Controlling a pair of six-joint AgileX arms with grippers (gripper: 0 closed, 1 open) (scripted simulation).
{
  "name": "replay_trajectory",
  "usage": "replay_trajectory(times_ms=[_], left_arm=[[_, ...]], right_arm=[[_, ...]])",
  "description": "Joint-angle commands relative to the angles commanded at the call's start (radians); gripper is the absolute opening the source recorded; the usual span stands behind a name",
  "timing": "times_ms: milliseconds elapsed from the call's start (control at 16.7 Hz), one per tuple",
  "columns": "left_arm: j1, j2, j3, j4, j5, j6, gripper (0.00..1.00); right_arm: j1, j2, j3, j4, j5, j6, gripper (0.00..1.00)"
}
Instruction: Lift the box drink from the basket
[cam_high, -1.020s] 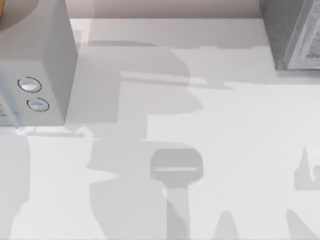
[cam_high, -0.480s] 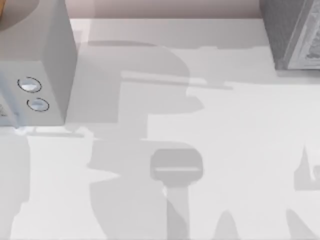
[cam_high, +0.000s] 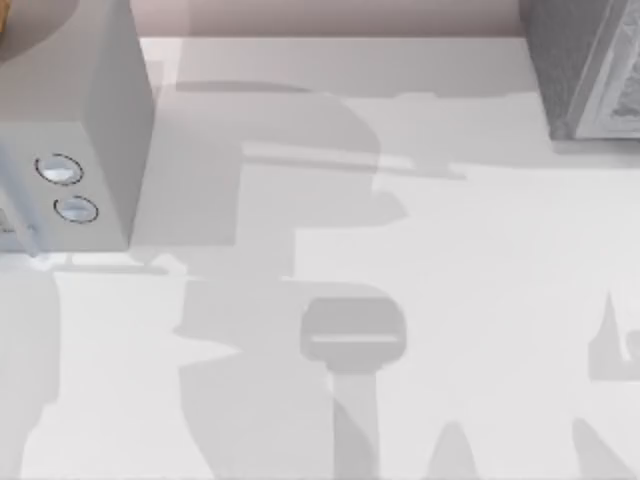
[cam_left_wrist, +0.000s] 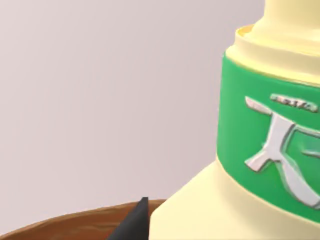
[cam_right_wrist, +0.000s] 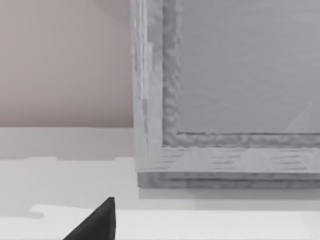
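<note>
The box drink (cam_left_wrist: 260, 150) looms very close in the left wrist view: pale yellow, with a green band that carries white print. A dark part of my left gripper (cam_left_wrist: 134, 222) shows right beside its lower edge. Just behind that runs the brown wooden rim of the basket (cam_left_wrist: 60, 227). In the right wrist view, a dark part of my right gripper (cam_right_wrist: 95, 224) hangs low over the white table, in front of a grey framed box.
A grey appliance with two round knobs (cam_high: 70, 130) stands at the table's left. A grey textured box (cam_high: 580, 70) (cam_right_wrist: 225, 100) stands at the back right. Arm shadows fall across the white table (cam_high: 480, 300) between them.
</note>
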Motion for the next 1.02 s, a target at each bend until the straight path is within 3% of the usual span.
replay_trajectory(times_ms=[300, 540, 780, 1020], left_arm=[[-0.001, -0.024, 0.045, -0.005, -0.019, -0.008, 0.00], [-0.014, -0.043, 0.226, -0.046, -0.076, -0.027, 0.00], [-0.009, -0.033, 0.468, -0.247, -0.094, -0.023, 0.00], [-0.003, -0.007, 0.608, -0.506, -0.053, -0.008, 0.00]], right_arm=[[0.000, 0.000, 0.000, 0.000, 0.000, 0.000, 1.00], [0.000, 0.000, 0.000, 0.000, 0.000, 0.000, 1.00], [0.000, 0.000, 0.000, 0.000, 0.000, 0.000, 1.00], [0.000, 0.000, 0.000, 0.000, 0.000, 0.000, 1.00]])
